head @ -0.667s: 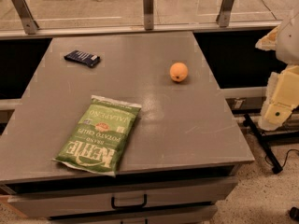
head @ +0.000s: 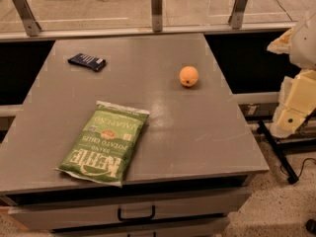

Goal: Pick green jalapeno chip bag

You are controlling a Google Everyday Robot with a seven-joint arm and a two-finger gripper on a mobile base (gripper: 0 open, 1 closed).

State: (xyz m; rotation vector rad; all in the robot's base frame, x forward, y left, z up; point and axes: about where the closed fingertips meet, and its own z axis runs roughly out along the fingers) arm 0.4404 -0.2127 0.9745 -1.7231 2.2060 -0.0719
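**Q:** What is shown at the far left of the grey table (head: 197,132)?

**A:** A small dark blue packet (head: 87,61) is seen near the back left corner. Of everything on the tabletop, it is placed farthest from the gripper (head: 295,107), well apart from it.

**Q:** And where is the green jalapeno chip bag (head: 104,143) found?

**A:** It is laid flat on the front left part of the table, far to the left of the gripper and lower in the view. Its near sealed end is set at the table's front edge, just above a drawer handle (head: 136,214). The white "KETTLE" lettering is seen upside down from the camera. The bag is touched by nothing but the tabletop.

**Q:** What is pictured between the bag and the gripper?

**A:** An orange (head: 188,76) is seen toward the back right of the table. It is placed nearer the gripper than the bag is, though apart from both.

**Q:** Where is the gripper itself placed?

**A:** It is seen at the right edge of the view, off the table and beyond its right side, as a cream-coloured block under a paler part of the arm. It is set wide open. No object on the table is touched by it.
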